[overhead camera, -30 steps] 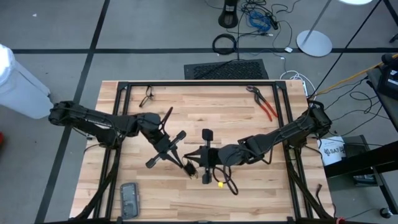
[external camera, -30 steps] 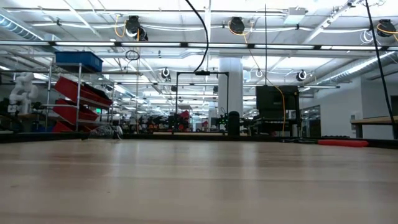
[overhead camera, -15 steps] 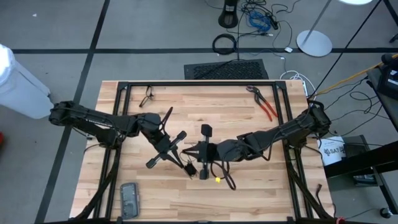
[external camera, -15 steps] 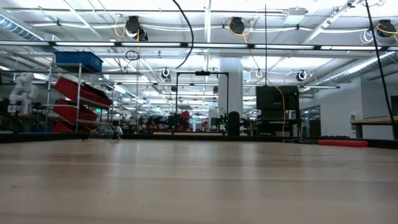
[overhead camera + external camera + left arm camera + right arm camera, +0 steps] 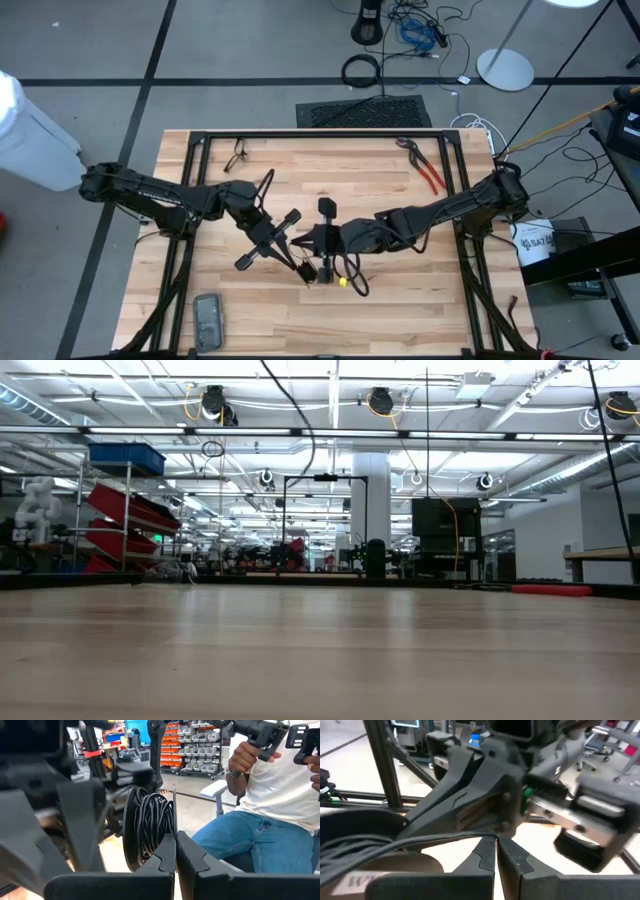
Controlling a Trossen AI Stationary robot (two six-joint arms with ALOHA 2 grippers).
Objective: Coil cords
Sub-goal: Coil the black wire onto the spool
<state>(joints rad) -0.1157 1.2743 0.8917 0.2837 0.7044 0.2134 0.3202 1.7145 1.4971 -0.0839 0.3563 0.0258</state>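
On the table, seen from above: the left gripper (image 5: 303,268) and the right gripper (image 5: 318,252) meet near the middle, just beside each other
Cord: the thin black cord (image 5: 349,274) loops on the wood by both grippers, with a small yellow end (image 5: 343,282)
Low view: only bare table (image 5: 320,650) and the room behind
Left wrist view: fingers pinched tight on the rim of the cord's spool; a person (image 5: 270,795) sits behind
Right wrist view: fingers clenched, maybe on a cord strand (image 5: 420,842); the blur makes it hard to tell

Black cord (image 5: 350,272) with yellow tip, red-handled pliers (image 5: 428,172), pale wood-grain table (image 5: 330,165).
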